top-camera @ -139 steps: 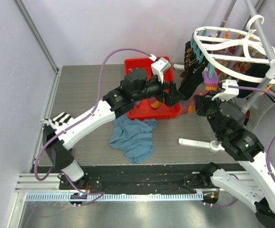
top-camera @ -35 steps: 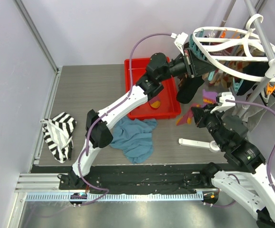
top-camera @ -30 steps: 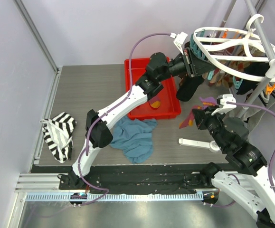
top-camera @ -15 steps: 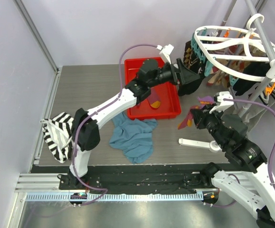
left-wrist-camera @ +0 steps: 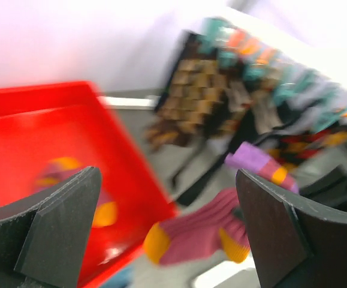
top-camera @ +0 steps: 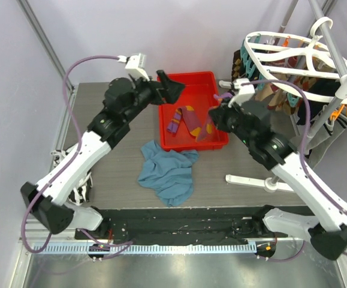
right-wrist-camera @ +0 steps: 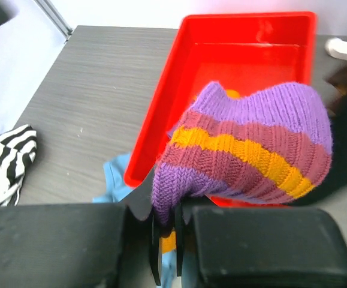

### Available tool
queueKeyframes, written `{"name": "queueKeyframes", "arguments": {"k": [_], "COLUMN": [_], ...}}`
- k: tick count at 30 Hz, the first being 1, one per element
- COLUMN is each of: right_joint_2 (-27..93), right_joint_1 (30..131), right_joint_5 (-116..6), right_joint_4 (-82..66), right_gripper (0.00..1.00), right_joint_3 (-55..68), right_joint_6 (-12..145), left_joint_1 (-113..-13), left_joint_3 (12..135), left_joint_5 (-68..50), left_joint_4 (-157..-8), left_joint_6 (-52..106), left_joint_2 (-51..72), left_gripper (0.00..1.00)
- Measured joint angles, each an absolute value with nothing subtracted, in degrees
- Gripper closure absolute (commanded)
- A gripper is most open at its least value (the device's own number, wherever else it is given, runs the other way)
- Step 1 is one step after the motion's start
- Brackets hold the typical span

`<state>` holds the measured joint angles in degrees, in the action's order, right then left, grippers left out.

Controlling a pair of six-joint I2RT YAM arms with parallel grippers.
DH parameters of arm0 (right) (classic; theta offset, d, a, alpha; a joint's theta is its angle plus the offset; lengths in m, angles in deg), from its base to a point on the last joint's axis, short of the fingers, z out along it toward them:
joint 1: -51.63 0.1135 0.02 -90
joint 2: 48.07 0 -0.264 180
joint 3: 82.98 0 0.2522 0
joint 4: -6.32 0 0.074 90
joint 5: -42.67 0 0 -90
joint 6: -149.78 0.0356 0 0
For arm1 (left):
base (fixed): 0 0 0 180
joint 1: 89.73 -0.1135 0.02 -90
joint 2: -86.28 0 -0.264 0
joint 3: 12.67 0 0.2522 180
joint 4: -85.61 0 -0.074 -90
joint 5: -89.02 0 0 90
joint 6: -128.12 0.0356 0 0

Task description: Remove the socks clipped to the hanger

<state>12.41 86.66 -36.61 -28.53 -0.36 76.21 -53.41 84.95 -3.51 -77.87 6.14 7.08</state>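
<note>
The white oval hanger (top-camera: pixel 293 45) hangs at the back right, with argyle socks (top-camera: pixel 242 63) and dark socks (top-camera: pixel 317 90) clipped under it; it shows blurred in the left wrist view (left-wrist-camera: pixel 239 78). My right gripper (top-camera: pixel 214 117) (right-wrist-camera: pixel 167 210) is shut on a purple, maroon and orange striped sock (right-wrist-camera: pixel 245 150) and holds it over the right part of the red tray (top-camera: pixel 191 76). One striped sock lies in the tray. My left gripper (top-camera: pixel 172 86) (left-wrist-camera: pixel 167 174) is open and empty above the tray's back left corner.
A blue cloth (top-camera: pixel 167 174) lies in front of the tray, also seen in the right wrist view (right-wrist-camera: pixel 116 174). A black-and-white striped cloth (right-wrist-camera: pixel 5 156) lies at the far left. The stand's white foot (top-camera: pixel 251 180) lies on the table at the right.
My left arm has swung left, away from the hanger, to the tray's back left corner. My right gripper has carried the striped sock left from beside the hanger to over the tray.
</note>
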Motion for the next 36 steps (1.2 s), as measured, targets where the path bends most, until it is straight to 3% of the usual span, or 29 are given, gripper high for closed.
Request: {"name": "queueKeyframes", "arguments": {"k": [4,7,11,12,21,27,36], "right_joint_2": [21.42,27.87,36.55,38.12,47.95,48.06,48.24], "right_joint_1": [87.64,87.90,87.93,87.99,89.70,90.15,90.09], "right_joint_5": [-35.10,-32.82,-29.04,-28.37,-16.21,-2.14,11.39], "right_joint_4": [-23.91,-21.22,-20.31,-20.39,-36.26,-48.11,-56.72], "right_gripper": [0.87,0.73,0.39,0.37,0.35,0.36,0.36], "right_joint_3": [3.38,6.00,10.33,11.16,23.55,31.88,34.90], "right_joint_6": [76.08,75.60,74.77,74.81,78.15,83.20,85.91], "left_joint_1": [-54.55,-54.53,-54.53,-54.53,-54.53,-54.53,-54.53], "left_joint_3": [80.20,78.19,75.02,73.43,61.08,58.91,58.87], "left_joint_5": [2.22,4.38,6.13,6.72,9.69,9.96,9.72], "left_joint_4": [-72.45,-68.21,-64.32,-63.62,-64.43,-64.91,-64.99], "left_joint_6": [12.26,16.58,21.13,22.20,25.06,25.04,25.04], "left_joint_2": [14.08,17.47,21.66,23.35,35.50,36.04,36.63], "left_gripper": [0.00,0.00,0.00,0.00,0.00,0.00,0.00]}}
